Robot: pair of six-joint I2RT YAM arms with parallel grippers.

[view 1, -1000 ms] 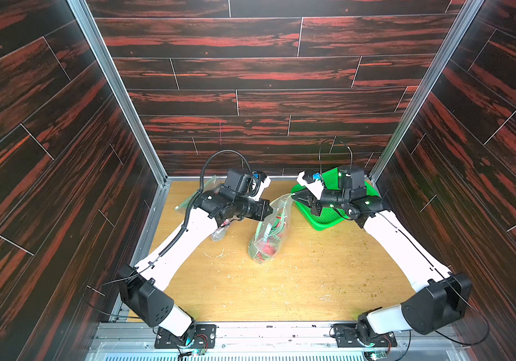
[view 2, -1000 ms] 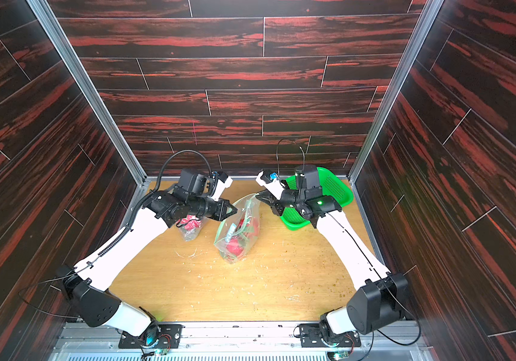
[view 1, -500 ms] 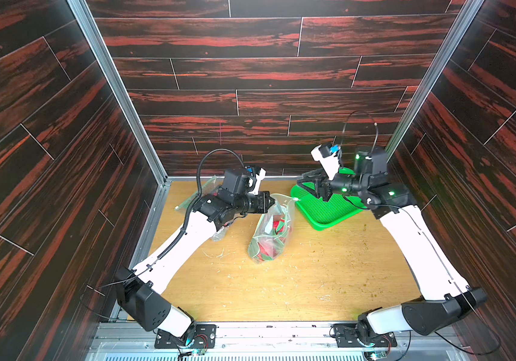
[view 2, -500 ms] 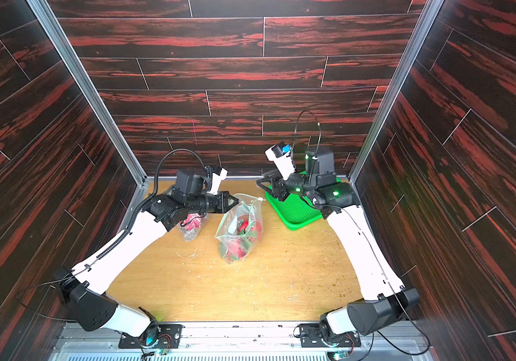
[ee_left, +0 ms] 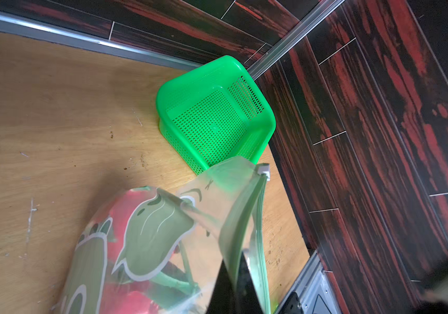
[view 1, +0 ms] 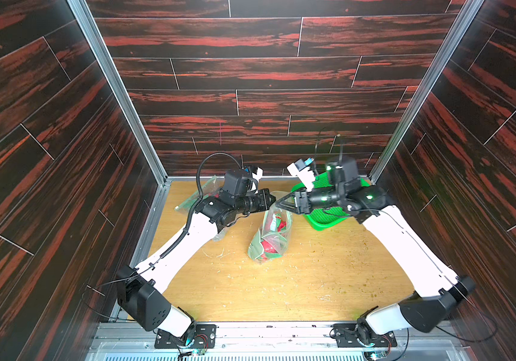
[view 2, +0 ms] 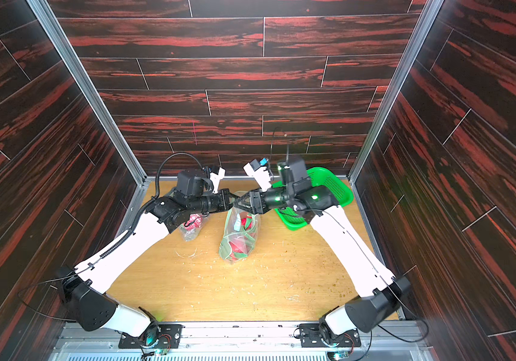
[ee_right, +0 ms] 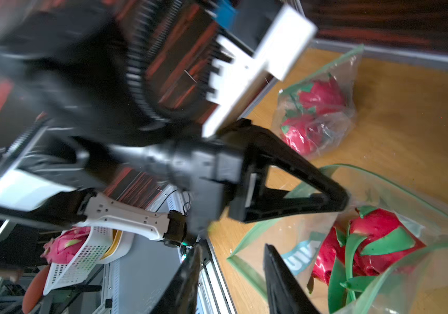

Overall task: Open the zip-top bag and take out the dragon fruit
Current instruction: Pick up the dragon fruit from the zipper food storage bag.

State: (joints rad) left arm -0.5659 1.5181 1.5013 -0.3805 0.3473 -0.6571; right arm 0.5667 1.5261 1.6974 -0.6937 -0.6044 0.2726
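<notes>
- Left gripper (view 1: 271, 200): clamped on top edge of zip-top bag (view 1: 270, 237), mouth end held up.
- Right gripper (view 1: 280, 203): jaws parted at bag mouth, nothing pinched, tip to tip with left.
- Bag: centre of table (view 1: 281, 287), mouth toward 12 o'clock.
- Dragon fruit (view 1: 268, 247): inside bag.
- Green basket (view 1: 325, 218): 2 o'clock from bag.
- Second bag (view 2: 191, 225): 10 o'clock, red fruit inside.
</notes>
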